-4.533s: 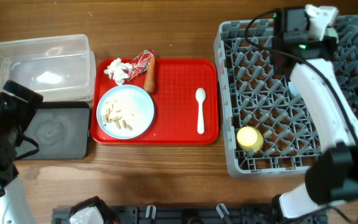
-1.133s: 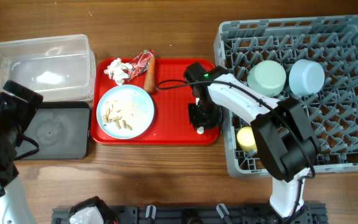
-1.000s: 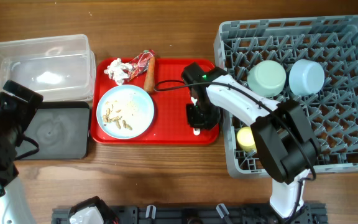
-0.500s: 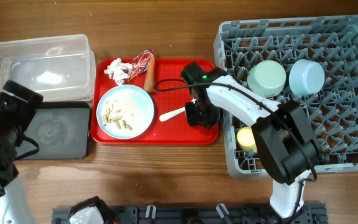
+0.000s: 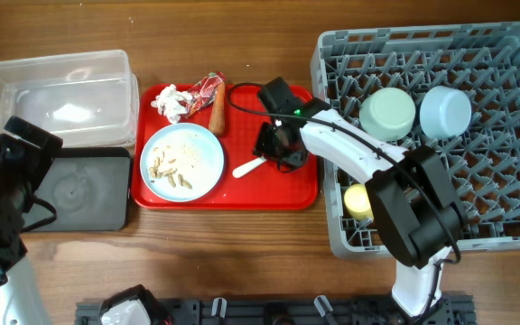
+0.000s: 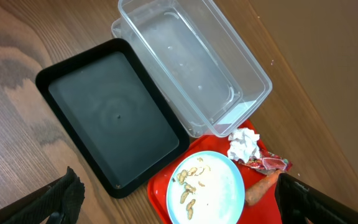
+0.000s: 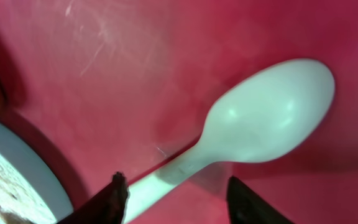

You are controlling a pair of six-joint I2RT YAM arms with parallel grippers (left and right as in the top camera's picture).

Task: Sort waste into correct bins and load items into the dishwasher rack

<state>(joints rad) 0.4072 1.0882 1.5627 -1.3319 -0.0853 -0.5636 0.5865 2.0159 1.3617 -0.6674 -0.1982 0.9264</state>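
Note:
The white spoon (image 5: 247, 166) lies slanted on the red tray (image 5: 296, 185). Its handle points at the pale-blue plate (image 5: 197, 153), which carries beige scraps (image 5: 170, 170). My right gripper (image 5: 274, 149) hangs low over the spoon (image 7: 260, 121), open, with the handle lying loose between its fingertips (image 7: 118, 190). Tissue (image 5: 171, 102), red wrapper (image 5: 206, 88) and carrot (image 5: 218, 108) sit at the tray's back. Two bowls (image 5: 387, 112) (image 5: 445, 112) and the yellow cup (image 5: 361, 200) stand in the grey rack (image 5: 422, 235). My left gripper (image 6: 185, 208) is open, high above the table's left edge.
The clear tub (image 5: 57, 90) and the black tray (image 5: 84, 190) sit side by side left of the red tray, both seen in the left wrist view as well: tub (image 6: 191, 62), black tray (image 6: 110, 118). The left arm fills the table's left edge.
My right gripper has opened and come down from over the grey rack to the spoon. The spoon swung from lengthwise at the tray's right to slanted, handle toward the plate. The left arm is still.

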